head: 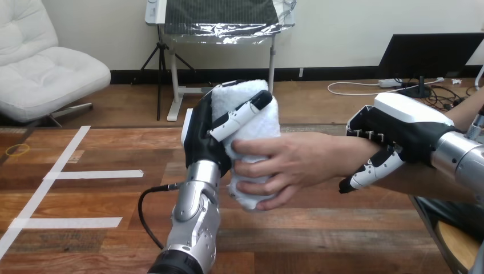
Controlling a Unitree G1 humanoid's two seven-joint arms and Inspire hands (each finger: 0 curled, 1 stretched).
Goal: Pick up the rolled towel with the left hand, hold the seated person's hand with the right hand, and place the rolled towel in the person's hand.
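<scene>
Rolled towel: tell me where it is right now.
In the head view the rolled towel stands upright at centre, with the left hand curled round it from the left and the person's hand gripping it from the right.

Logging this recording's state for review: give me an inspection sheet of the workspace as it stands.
Surface: wooden table, white tape strips at left.
Job's things: rolled towel upright, off the table; person's hand gripping it.
Clutter: small yellow ring, far left.
Robot hands: left robot hand shut on the towel; right robot hand curled round the person's wrist.
Cables: black one at the left robot arm; white and black ones on the floor near the monitor.
Surroundings: white armchair at far left, stand with a panel at the back, monitor at back right.
</scene>
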